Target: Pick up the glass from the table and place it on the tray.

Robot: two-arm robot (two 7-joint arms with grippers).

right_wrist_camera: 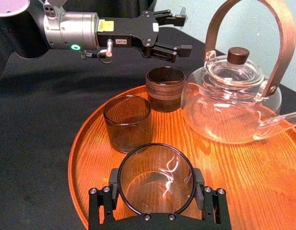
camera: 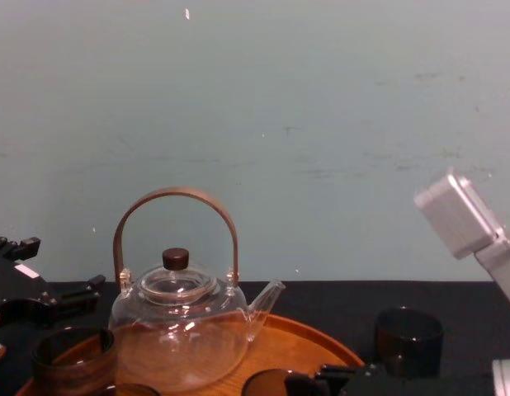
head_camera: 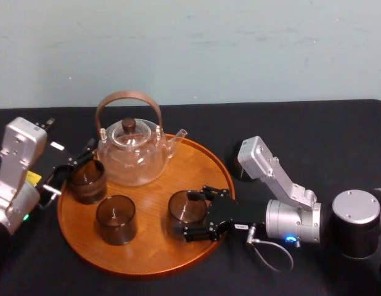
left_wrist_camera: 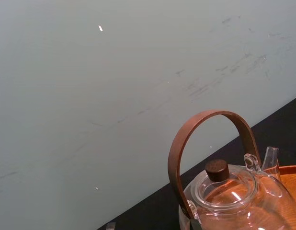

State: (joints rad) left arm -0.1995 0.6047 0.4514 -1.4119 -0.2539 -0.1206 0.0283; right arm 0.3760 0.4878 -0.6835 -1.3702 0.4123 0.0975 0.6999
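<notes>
Right gripper (right_wrist_camera: 156,196) reaches in low from the tray's right side, fingers set either side of the glass (head_camera: 184,206); the pads appear to grip its wall, though contact is hard to confirm. Glass stands upright, axis vertical, base on the tray (head_camera: 147,262) at its near right part, straight ahead of the wrist and apart from the teapot (head_camera: 132,154). Left gripper (right_wrist_camera: 174,33) hangs spread wide at the tray's far left; the right arm is much nearer, so letting go and backing out rightward looks like its job.

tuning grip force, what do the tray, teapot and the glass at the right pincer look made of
Tray: wood, seemingly varnished; grain and sheen. Teapot: clear glass, see-through with glints; handle looks wooden. Glass at the right pincer: smoky tinted glass, likely; tray shows through.
</notes>
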